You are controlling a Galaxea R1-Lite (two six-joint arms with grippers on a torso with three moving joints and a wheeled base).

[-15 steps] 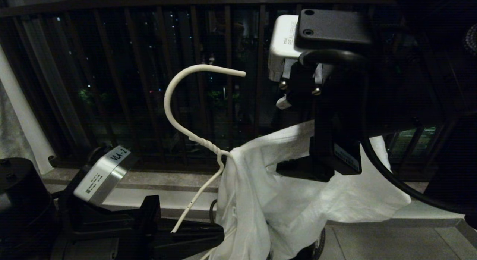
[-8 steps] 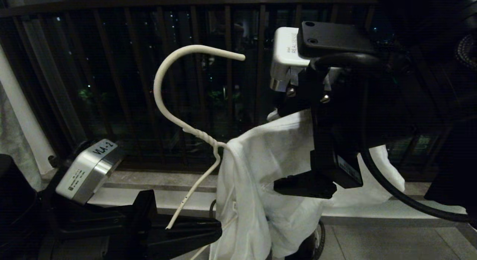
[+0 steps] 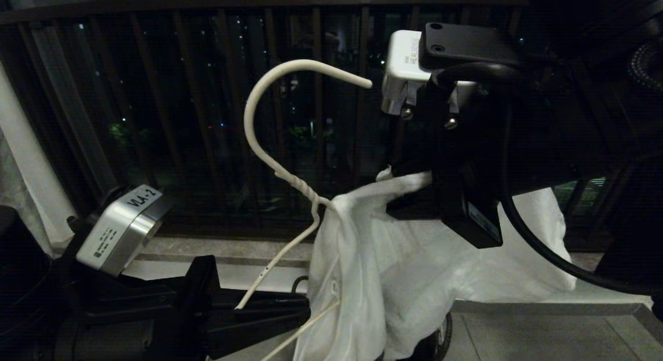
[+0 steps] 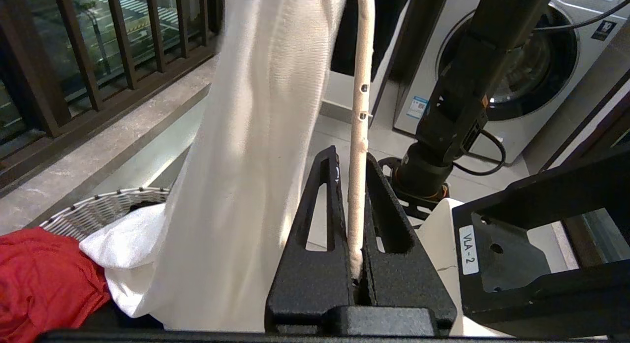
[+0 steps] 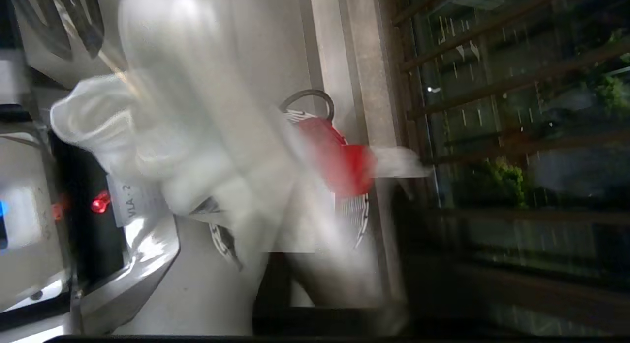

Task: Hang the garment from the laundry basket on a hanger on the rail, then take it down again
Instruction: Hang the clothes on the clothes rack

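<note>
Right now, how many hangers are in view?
1: the cream wire hanger, its lower end clamped in the left gripper, the white T-shirt draped over it. Others may be out of frame.

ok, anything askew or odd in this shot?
Yes: the hanger is tilted, its hook pointing sideways, and the T-shirt is bunched on one side only, by the right gripper. Left gripper clamps the bare arm.

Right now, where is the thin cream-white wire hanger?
In the head view the thin cream-white wire hanger stands centre-left, before the dark window railing. The left gripper clamps its arm; the white T-shirt drapes its right side.
</note>
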